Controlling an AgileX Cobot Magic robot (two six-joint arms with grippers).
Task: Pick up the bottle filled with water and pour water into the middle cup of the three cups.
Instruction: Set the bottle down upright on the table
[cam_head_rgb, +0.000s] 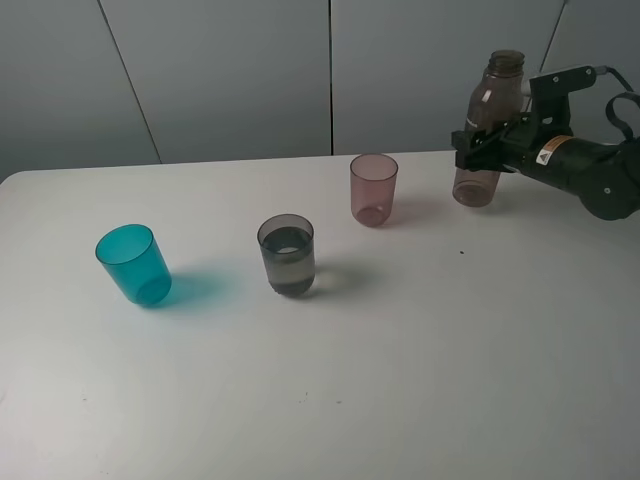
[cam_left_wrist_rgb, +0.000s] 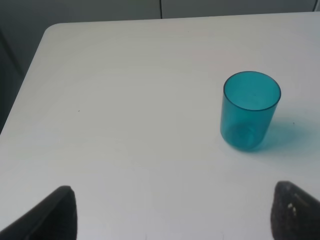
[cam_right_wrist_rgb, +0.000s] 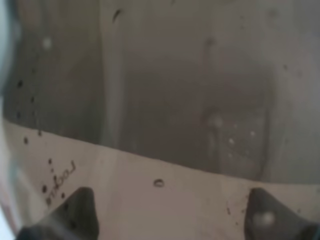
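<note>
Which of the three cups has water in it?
The grey cup in the middle. You can see water inside it. The teal cup and the pink cup look empty.

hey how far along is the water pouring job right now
Mostly done, it seems: the middle cup already holds water. In hand: the right gripper grips the bottle, upright at the table's far right. Left, probably: letting go and pulling back.
</note>
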